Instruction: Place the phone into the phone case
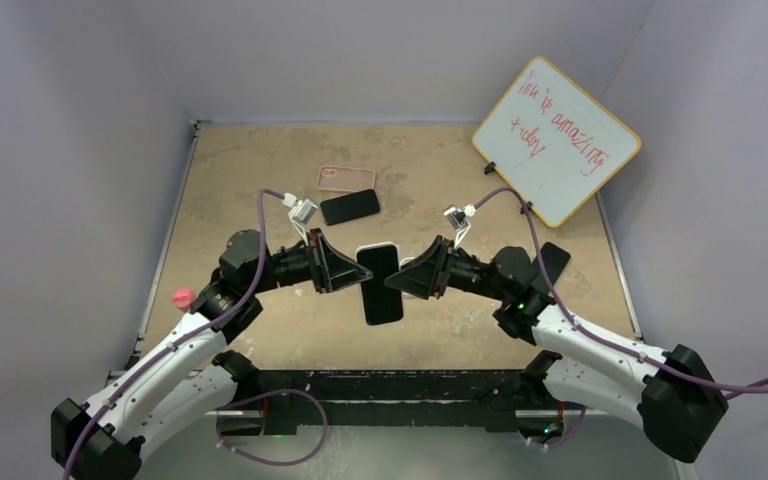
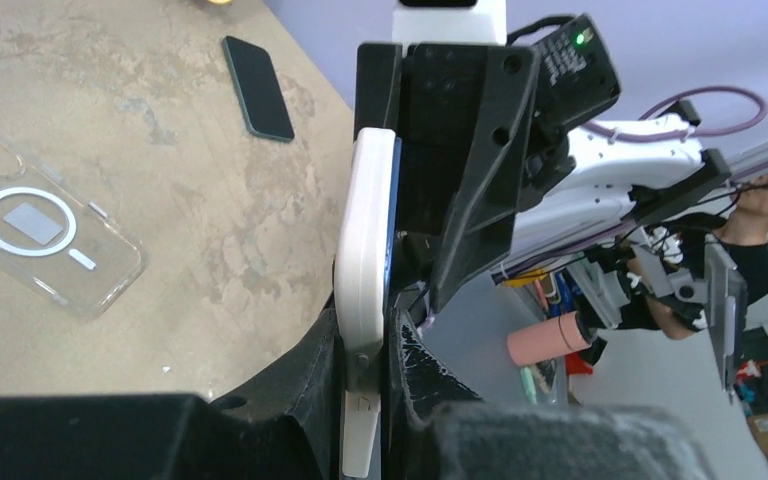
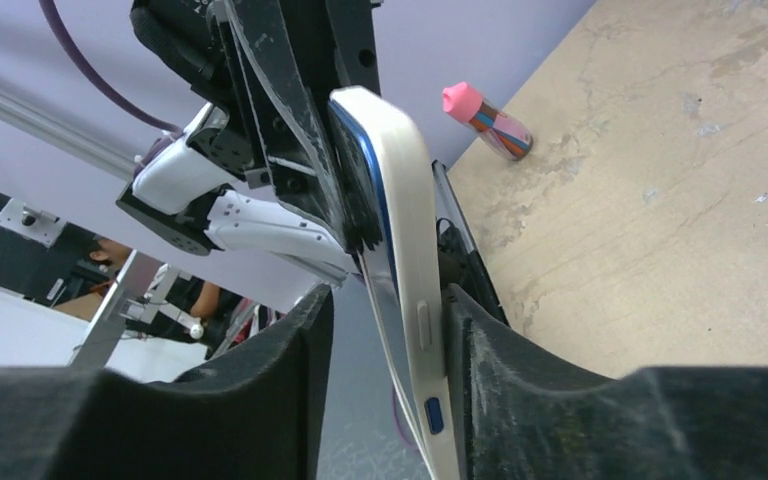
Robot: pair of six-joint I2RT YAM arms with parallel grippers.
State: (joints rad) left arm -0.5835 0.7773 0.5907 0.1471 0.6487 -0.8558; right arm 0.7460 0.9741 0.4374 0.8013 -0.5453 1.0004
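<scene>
A blue phone (image 2: 393,190) sits against a white phone case (image 2: 364,260), and both are held edge-on above the table between the two arms. From above, the phone (image 1: 381,292) shows its dark screen with a white rim around it. My left gripper (image 1: 357,272) (image 2: 385,335) is shut on the cased phone from the left. On the other side, my right gripper (image 1: 394,281) (image 3: 390,315) stands open around the same white case (image 3: 408,230). One of its fingers (image 3: 520,370) rests against the case's side; a gap separates the other from the screen side.
A pink case (image 1: 346,178) and a black phone (image 1: 350,207) lie behind the grippers. A clear case (image 2: 45,245) and another dark phone (image 2: 257,87) lie on the table to the right. A whiteboard (image 1: 557,140) leans at the back right. A pink-capped marker (image 1: 182,297) stands at the left edge.
</scene>
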